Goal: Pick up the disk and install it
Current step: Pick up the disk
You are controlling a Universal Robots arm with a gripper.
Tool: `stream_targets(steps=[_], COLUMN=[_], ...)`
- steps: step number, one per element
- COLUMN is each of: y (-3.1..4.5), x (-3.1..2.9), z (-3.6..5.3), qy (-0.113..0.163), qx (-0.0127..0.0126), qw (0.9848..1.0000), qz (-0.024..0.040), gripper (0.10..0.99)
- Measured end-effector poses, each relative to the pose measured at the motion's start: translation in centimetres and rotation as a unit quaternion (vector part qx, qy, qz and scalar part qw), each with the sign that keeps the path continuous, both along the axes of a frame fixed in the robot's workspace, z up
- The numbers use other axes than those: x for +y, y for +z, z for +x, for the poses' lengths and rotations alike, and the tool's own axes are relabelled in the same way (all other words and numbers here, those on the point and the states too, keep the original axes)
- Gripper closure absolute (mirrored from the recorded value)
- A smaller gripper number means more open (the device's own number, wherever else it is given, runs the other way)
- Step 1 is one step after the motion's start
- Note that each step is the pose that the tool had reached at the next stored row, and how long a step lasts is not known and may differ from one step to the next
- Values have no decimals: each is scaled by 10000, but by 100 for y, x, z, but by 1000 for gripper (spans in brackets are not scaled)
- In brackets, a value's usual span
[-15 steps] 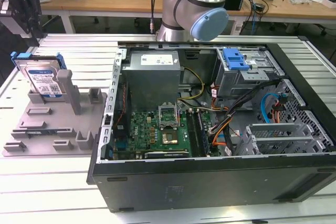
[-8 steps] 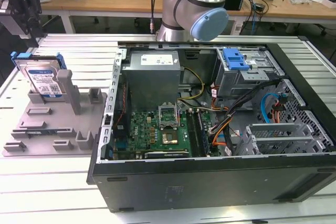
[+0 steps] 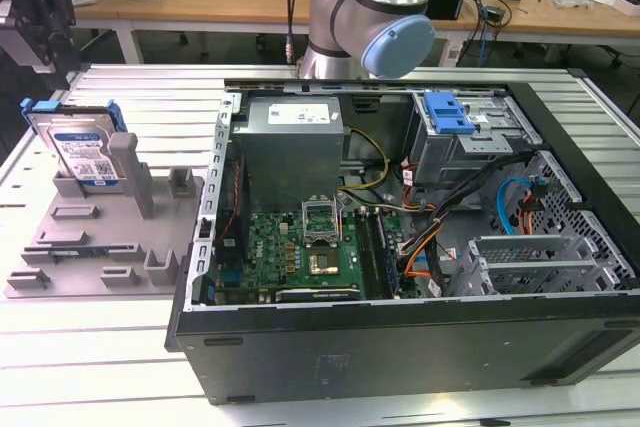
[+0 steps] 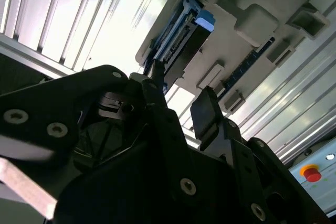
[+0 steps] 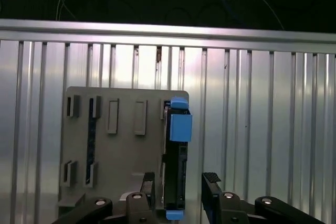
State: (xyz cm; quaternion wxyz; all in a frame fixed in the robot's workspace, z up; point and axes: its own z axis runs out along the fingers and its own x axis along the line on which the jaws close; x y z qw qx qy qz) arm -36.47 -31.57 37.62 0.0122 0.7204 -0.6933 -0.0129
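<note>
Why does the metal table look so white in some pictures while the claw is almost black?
In the second wrist view, glare washes the ribbed table nearly white, so the gripper reads as a dark silhouette; in the first wrist view, the table shines in bright streaks beside the disk; the exterior view is evenly lit, the computer case shadowed inside.
</note>
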Motion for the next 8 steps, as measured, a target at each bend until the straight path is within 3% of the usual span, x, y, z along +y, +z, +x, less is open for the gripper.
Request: stream_targets(steps=[6, 8], y=[-10, -15], x=[37, 36], z=[-182, -201], qy=[0, -17], qx=[-23, -37], qw=[10000, 10000], qz=[0, 0], gripper=[604, 604])
